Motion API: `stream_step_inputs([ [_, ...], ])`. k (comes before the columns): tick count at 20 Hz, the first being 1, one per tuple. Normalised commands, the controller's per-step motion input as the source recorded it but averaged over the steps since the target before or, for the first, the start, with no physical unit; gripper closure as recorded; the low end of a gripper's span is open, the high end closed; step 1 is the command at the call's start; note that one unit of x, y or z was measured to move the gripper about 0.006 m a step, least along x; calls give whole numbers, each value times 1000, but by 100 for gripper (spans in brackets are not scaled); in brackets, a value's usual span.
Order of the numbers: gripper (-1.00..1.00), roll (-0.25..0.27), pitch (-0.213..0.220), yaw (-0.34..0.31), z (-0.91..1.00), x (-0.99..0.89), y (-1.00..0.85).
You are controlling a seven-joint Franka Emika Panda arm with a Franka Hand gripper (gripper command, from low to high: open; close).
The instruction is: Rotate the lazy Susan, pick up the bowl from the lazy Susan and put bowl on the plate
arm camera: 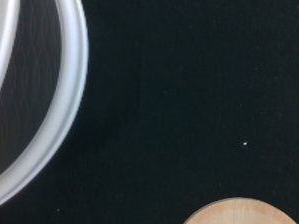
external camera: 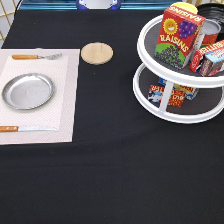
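Black table [external camera: 110, 170]: empty plate [external camera: 28, 91], box-laden lazy Susan [external camera: 150, 102], gripper unseen.

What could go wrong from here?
Gripper is not in the exterior view.
1. The lazy Susan top tier is crowded with the raisins box and smaller cartons; a reach there could topple them.
2. Fork and knife flank the plate; a loose placement may clip them.

None of my arm shows in the exterior view: no link, no wrist, no jaws anywhere in it. My hand's camera looks straight down from above the surface [arm camera: 191, 100], so my wrist is held over it, but that view shows nothing of my jaws either, and whether they stand apart or together cannot be told.
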Motion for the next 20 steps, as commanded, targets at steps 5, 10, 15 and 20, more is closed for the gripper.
stream_step_inputs([
  [5, -100, 1, 12, 2, 61, 153, 149],
  [10, -100, 36, 51, 2, 298, 545, 459],
  [15, -100, 28, 31, 0, 252, 693, 511],
  [20, -100, 97, 27, -16, 148, 731, 423],
])
